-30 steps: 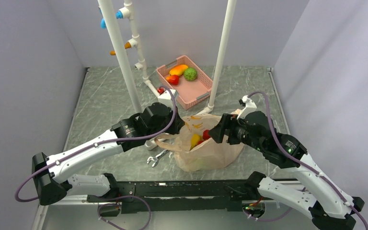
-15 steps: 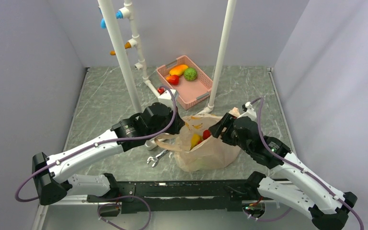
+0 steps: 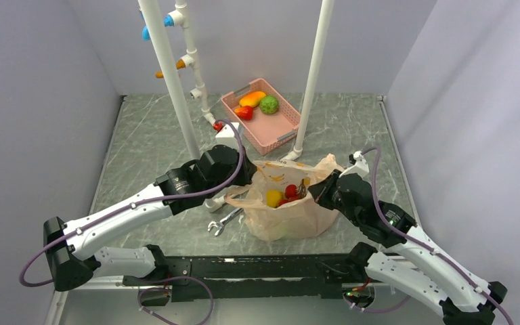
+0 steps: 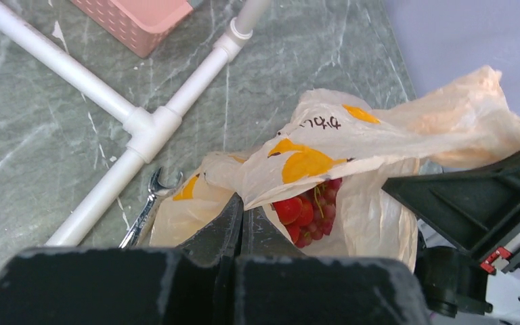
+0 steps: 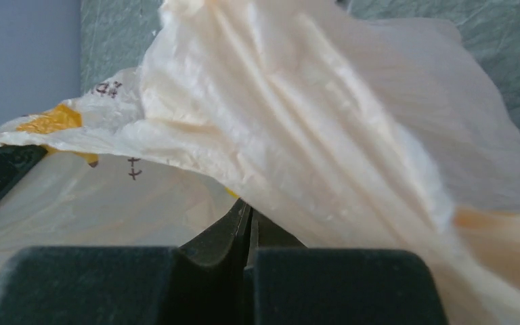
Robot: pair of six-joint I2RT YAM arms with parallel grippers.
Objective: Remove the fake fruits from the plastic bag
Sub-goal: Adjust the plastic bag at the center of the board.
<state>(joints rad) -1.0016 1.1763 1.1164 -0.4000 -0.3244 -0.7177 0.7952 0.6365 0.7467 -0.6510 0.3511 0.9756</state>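
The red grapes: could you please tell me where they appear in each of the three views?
Top external: the grapes lie in the plastic bag's open mouth, right of the yellow fruit.
Left wrist: the grapes sit mid-frame, under the bag's printed flap.
Right wrist: not in it; bag plastic fills the view.
Shared landmark: the bag's orange printed marks.

Just ahead of my right gripper [image 5: 247, 227], the plastic bag [image 5: 325, 122] fills the view, close and blurred, draping over the jaw tips. Beyond my left gripper [image 4: 240, 217], a fold covers part of the grapes [image 4: 308, 213]. The wrench [image 4: 150, 200] to their left ends behind my housing. The pink basket [image 4: 142, 20] is cut off above.
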